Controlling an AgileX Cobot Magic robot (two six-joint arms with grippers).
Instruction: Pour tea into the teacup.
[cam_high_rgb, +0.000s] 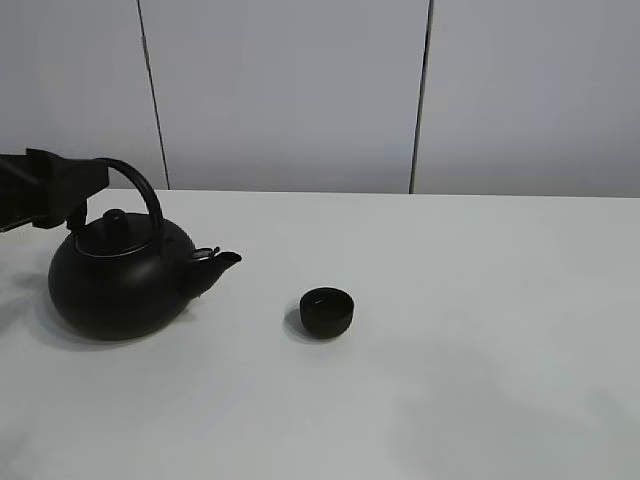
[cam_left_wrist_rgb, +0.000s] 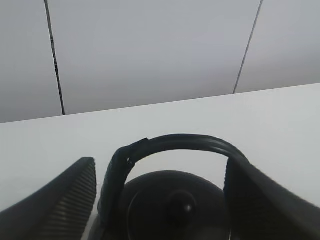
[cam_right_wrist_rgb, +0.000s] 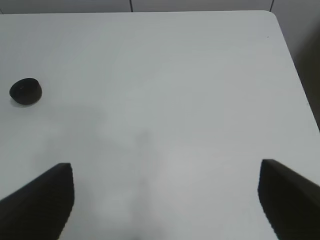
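Observation:
The teacup (cam_high_rgb: 327, 310) is a tiny matte-black handleless cup standing upright on the white table (cam_high_rgb: 480, 330), right of the kettle's spout. It also shows small in the right wrist view (cam_right_wrist_rgb: 25, 91). The big round black kettle (cam_high_rgb: 115, 280) stands on the table at the left, with its lid on and its arched handle (cam_high_rgb: 145, 200) upright. My left gripper (cam_high_rgb: 90, 180) is open at the handle's top, on its left side. In the left wrist view (cam_left_wrist_rgb: 160, 167) the handle arch (cam_left_wrist_rgb: 180, 142) shows between its fingers (cam_left_wrist_rgb: 60, 200). My right gripper (cam_right_wrist_rgb: 165, 167) is open and empty above bare table. No tea is visible.
A pale panelled wall (cam_high_rgb: 290, 90) runs behind the table's far edge. The table's right edge and rounded corner (cam_right_wrist_rgb: 277, 20) show in the right wrist view, well away from the teacup.

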